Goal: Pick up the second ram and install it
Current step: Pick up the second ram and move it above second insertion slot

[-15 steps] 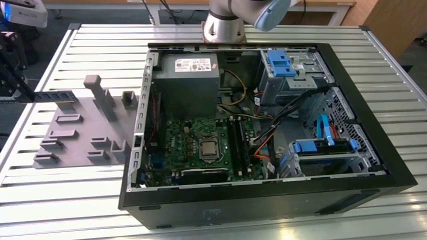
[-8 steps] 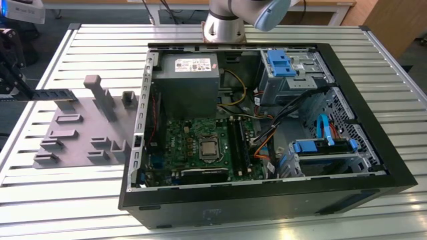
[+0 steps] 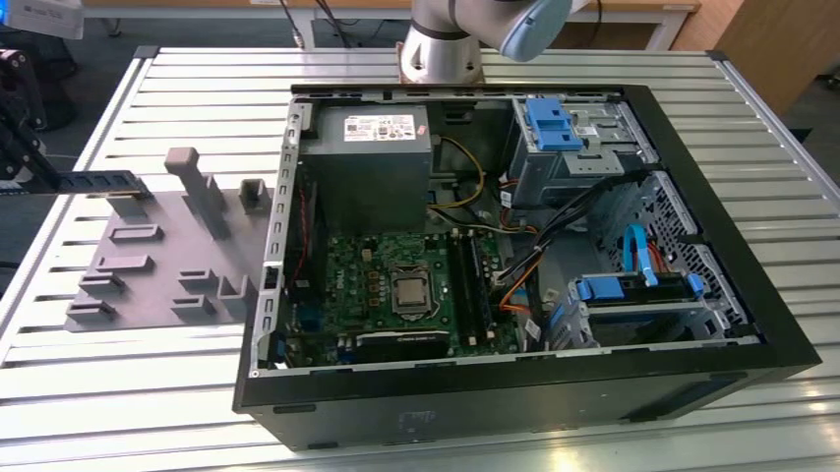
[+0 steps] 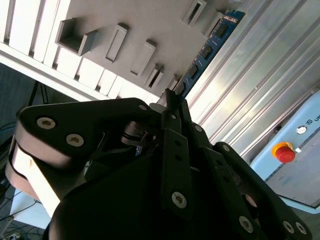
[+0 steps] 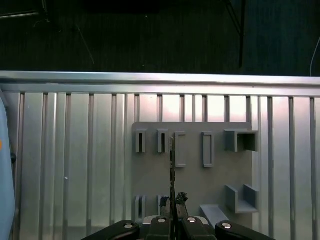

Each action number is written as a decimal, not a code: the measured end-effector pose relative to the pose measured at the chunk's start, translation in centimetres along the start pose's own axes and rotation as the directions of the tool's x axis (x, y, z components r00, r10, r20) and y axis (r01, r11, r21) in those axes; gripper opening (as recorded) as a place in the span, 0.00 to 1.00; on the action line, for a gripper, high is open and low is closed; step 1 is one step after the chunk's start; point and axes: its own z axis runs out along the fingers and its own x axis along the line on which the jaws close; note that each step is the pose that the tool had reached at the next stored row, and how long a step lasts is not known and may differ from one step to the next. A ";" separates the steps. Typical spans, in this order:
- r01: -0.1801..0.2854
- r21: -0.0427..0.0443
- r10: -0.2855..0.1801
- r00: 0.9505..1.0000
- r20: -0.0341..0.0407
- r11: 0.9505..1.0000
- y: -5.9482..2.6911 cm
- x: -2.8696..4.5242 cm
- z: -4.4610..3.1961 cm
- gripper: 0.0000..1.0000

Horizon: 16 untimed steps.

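The second ram [image 3: 98,182] is a narrow dark board with black chips, held level at the exterior view's far left, just above the far left corner of the grey fixture [image 3: 157,256]. My gripper [image 3: 46,183] is shut on one end of it. In the second wrist view the black fingers [image 4: 172,125] clamp the ram [image 4: 210,45], which runs away past the fixture's blocks [image 4: 115,42]. The first wrist view shows the ram [image 5: 171,165] edge-on over the fixture [image 5: 192,170], with my gripper [image 5: 173,202] below it. The green motherboard [image 3: 381,285] lies inside the open case.
The open black computer case [image 3: 735,354] takes up the middle and right of the slatted metal table [image 3: 197,88]. Inside are a power supply [image 3: 368,147], loose cables [image 3: 525,265] and blue drive brackets [image 3: 552,123]. The arm's base [image 3: 440,54] stands behind the case.
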 end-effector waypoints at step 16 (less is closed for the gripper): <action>0.000 0.000 0.000 1.000 0.000 1.000 0.04 -0.06 -1.28 0.14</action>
